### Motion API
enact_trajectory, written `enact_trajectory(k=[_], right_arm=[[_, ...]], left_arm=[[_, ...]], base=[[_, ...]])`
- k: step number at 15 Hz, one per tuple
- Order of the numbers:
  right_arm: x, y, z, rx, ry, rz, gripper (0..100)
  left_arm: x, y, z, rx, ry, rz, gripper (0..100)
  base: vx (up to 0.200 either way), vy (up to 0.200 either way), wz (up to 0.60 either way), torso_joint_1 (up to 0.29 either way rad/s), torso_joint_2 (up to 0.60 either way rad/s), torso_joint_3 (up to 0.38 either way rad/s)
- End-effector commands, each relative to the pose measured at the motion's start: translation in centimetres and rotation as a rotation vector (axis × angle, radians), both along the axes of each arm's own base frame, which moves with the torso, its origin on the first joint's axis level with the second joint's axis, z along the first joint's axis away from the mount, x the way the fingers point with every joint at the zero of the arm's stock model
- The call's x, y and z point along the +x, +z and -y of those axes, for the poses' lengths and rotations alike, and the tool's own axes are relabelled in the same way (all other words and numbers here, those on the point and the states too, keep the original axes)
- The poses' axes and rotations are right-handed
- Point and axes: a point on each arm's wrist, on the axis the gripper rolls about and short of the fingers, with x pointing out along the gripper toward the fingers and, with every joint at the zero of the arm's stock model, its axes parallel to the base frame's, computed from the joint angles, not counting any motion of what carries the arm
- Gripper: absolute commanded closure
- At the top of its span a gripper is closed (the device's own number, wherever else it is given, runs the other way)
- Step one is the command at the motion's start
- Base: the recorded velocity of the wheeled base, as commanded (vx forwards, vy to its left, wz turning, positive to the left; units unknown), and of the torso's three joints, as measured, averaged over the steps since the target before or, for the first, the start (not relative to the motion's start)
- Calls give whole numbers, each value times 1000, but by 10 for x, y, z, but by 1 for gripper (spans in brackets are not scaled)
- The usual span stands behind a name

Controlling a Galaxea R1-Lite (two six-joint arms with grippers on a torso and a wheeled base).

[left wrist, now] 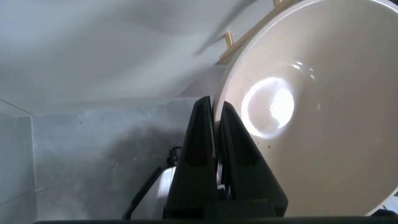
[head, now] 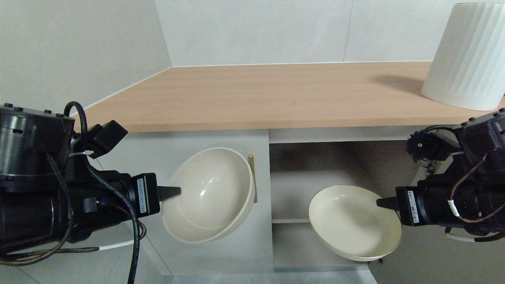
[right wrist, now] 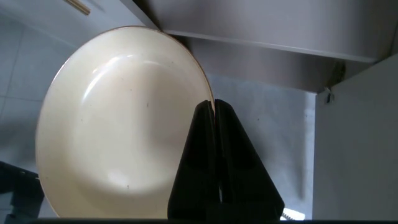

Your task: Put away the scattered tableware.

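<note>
Progress: about midway, judging by the hold; both dishes up off the counter [head: 256,94], neither yet resting inside.
Left claw [head: 173,192]: clamped on the rim of the bowl [head: 209,193].
Bowl: held tilted in front of the closed door [head: 158,142], just beside the gold handle [head: 253,177].
Right claw [head: 384,203]: clamped on the rim of the plate [head: 351,221].
Plate: held tilted at the mouth of the open compartment [head: 315,161].
Left to do: probably setting both inside and letting go.
Count: one bowl, one plate, one handle, two claws.
</note>
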Motion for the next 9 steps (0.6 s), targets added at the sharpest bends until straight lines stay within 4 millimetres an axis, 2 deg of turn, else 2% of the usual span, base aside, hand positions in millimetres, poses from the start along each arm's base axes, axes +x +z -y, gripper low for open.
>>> enact_trajectory(k=[1,4,9], right_arm=[[3,-3,-2,-7,0,-11,100],[14,-13,-8,-23,-3,-35,100],[63,-61,-22,-51,-65,-96,100]], left_arm=[[0,-1,0,2,-1,-2,100],[1,-2,2,3,-6,-9,100],[2,-5,4,10,-11,-22,100]], base=[[0,0,0,0,0,0],[0,0,0,0,0,0],[0,0,0,0,0,0]])
